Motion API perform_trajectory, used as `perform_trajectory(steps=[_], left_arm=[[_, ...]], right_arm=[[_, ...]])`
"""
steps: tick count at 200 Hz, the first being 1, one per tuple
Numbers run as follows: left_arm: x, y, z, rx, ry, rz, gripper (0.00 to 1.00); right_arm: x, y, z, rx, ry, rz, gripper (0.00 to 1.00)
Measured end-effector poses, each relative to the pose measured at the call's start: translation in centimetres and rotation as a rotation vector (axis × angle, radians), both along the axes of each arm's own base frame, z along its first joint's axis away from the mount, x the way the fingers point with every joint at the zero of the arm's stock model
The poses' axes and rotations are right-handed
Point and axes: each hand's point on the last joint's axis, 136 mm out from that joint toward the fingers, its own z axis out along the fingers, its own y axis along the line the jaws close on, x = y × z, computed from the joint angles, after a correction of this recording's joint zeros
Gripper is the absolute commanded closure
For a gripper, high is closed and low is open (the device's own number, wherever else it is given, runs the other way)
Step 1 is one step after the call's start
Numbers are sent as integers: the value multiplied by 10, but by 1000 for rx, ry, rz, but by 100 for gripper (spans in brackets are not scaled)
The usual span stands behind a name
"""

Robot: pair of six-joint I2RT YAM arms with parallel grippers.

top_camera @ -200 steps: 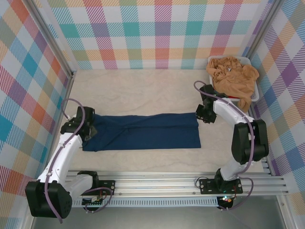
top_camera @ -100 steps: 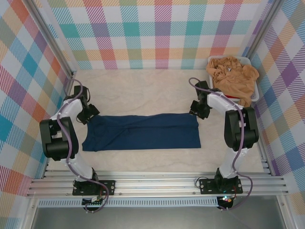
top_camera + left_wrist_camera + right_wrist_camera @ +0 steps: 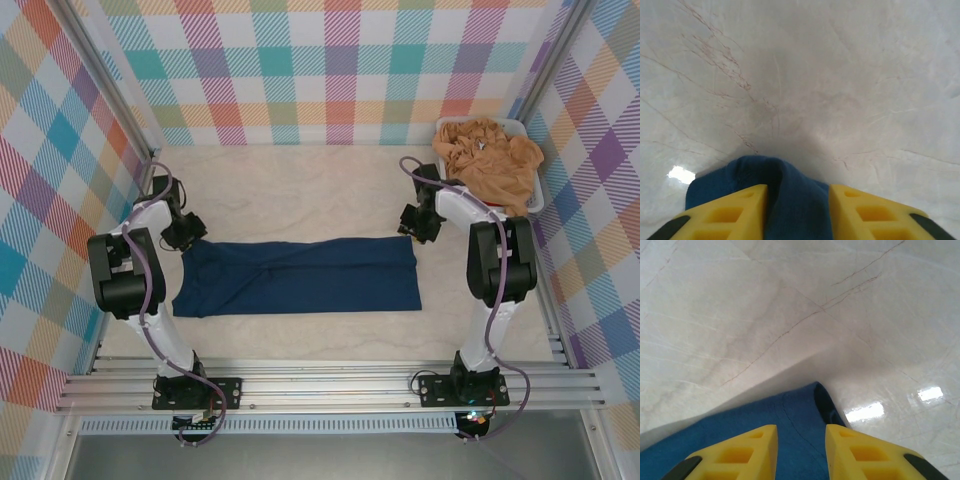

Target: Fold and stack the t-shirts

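A dark navy t-shirt (image 3: pixel 300 275), folded into a long band, lies across the middle of the table. My left gripper (image 3: pixel 190 235) sits at its far left corner. In the left wrist view the yellow jaws (image 3: pixel 797 192) are still open around a raised bunch of navy cloth (image 3: pixel 757 172). My right gripper (image 3: pixel 412 228) is at the far right corner, and its jaws (image 3: pixel 801 429) are still open over the navy corner (image 3: pixel 740 427), whose edge curls up. The tan-orange t-shirts (image 3: pixel 490 160) lie heaped in the white tub (image 3: pixel 536 203) at the back right.
Pale marbled tabletop (image 3: pixel 300 185) stretches behind the shirt up to the checked back wall. Checked side walls stand close beside both arms. A metal rail (image 3: pixel 320 385) runs along the near edge.
My left arm swung from the shirt's near left edge up to its far left corner. The right gripper shifted slightly back to the far right corner. The shirt has stayed flat.
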Motion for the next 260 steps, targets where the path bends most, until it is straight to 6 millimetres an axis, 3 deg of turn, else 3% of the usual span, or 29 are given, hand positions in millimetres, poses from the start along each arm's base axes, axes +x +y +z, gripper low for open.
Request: perform_trajectory(steps=[17, 35, 53, 118, 138, 140, 157, 174, 204, 226, 239, 260], left_arm=[[-2, 1, -8, -2, 20, -6, 82], [-2, 2, -12, -8, 27, -14, 100], [-1, 5, -12, -11, 29, -10, 100], [7, 39, 4, -4, -17, 65, 100], [10, 41, 8, -15, -32, 70, 100], [11, 41, 8, -18, -33, 68, 98], [11, 36, 8, -44, -31, 62, 69], [11, 34, 7, -59, -23, 52, 58], [5, 33, 11, -61, -21, 73, 56], [-7, 23, 32, -32, -40, 77, 54], [-11, 8, 54, -1, -71, 60, 53], [-20, -33, 78, 34, -116, -3, 52]], right_arm=[[0, 0, -10, -4, 23, -4, 73], [-4, -1, -21, -9, 57, -13, 88], [-4, -3, -26, -25, 74, -14, 100], [0, -14, -21, -91, 64, -28, 100], [-1, -12, -21, -85, 66, -25, 100], [-1, -12, -21, -82, 67, -24, 100], [0, -10, -20, -71, 67, -22, 69], [2, -9, -19, -70, 60, -20, 58], [3, -10, -16, -74, 54, -11, 57], [-1, -8, -3, -65, 27, -8, 58], [-6, -6, 9, -61, 5, -3, 58], [-13, 3, 26, -44, -31, 4, 60]])
